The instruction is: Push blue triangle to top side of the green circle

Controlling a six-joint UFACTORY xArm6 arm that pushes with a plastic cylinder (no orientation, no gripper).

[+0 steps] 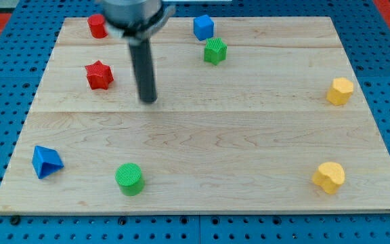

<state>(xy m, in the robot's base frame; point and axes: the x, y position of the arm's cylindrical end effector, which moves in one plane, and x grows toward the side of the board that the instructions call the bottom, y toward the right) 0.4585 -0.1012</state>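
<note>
The blue triangle (46, 161) lies near the board's bottom left corner. The green circle (129, 179) stands to its right, close to the bottom edge, about a hand's width away. My tip (148, 99) rests on the wood in the upper left-centre of the board, well above both blocks and touching neither. The dark rod rises from it to the top of the view.
A red star (99, 74) lies just left of my tip. A red block (97, 26) sits at top left. A blue cube (204, 27) and green star (214, 51) are at top centre. Two yellow blocks (340, 91) (329, 177) sit at the right.
</note>
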